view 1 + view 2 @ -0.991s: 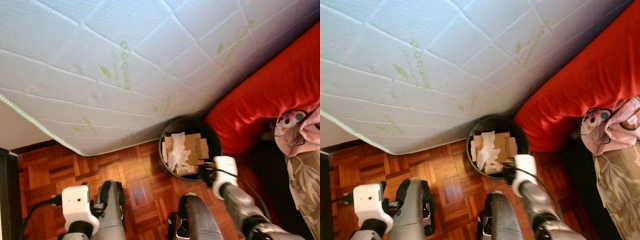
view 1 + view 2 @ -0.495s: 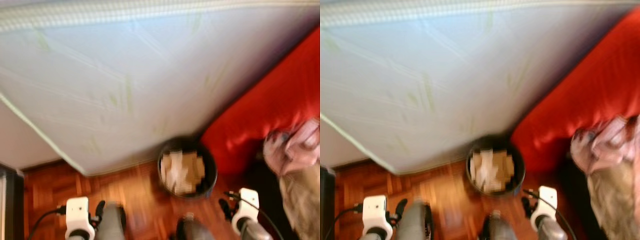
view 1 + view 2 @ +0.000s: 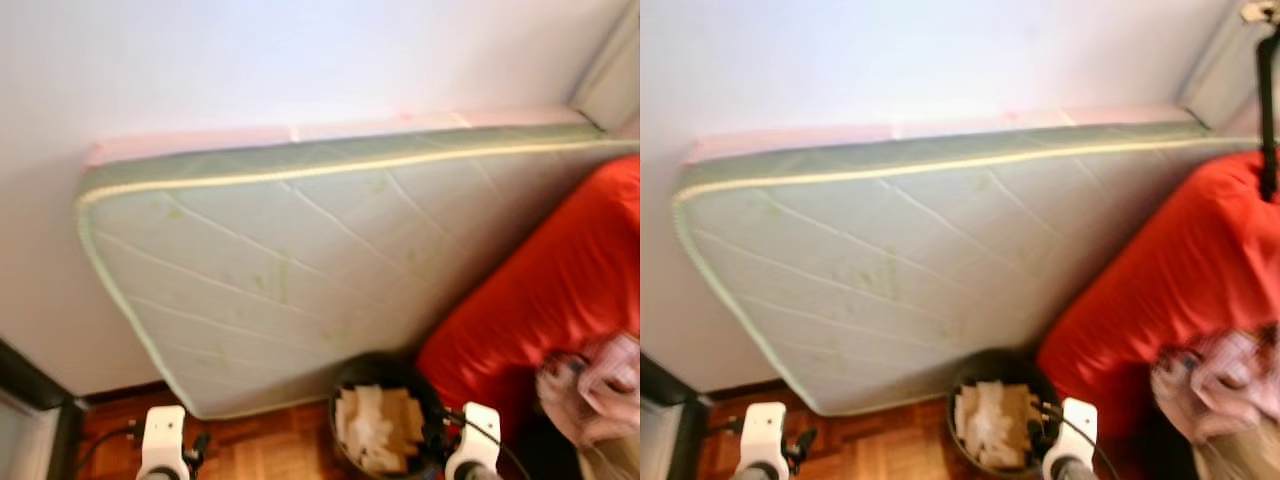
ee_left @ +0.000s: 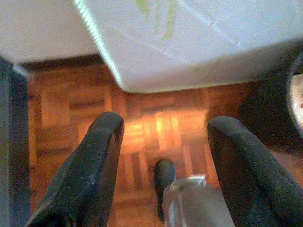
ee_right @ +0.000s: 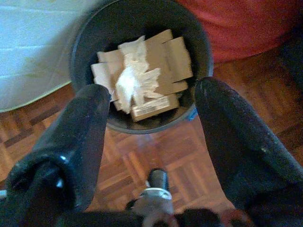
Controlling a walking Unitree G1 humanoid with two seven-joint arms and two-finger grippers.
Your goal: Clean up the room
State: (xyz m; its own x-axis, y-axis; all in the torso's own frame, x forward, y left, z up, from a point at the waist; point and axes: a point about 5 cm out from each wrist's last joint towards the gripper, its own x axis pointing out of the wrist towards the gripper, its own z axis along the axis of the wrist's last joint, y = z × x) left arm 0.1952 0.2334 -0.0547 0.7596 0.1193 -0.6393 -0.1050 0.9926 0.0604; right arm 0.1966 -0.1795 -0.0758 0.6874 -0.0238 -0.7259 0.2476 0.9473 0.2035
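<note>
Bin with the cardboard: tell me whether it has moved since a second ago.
No. The bin still sits against the lower edge of the mattress, beside the red bedding. The whole picture shifted because the camera tilted up.

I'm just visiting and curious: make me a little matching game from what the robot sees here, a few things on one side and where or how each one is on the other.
Things:
1. mattress
2. bin
3. red cover
4. right pincer

Place or state:
A. open, above the parquet near the bin
B. leaning against the wall
C. holds cardboard and crumpled white paper
D. right of the bin

Pairs: 1-B, 2-C, 3-D, 4-A
</note>
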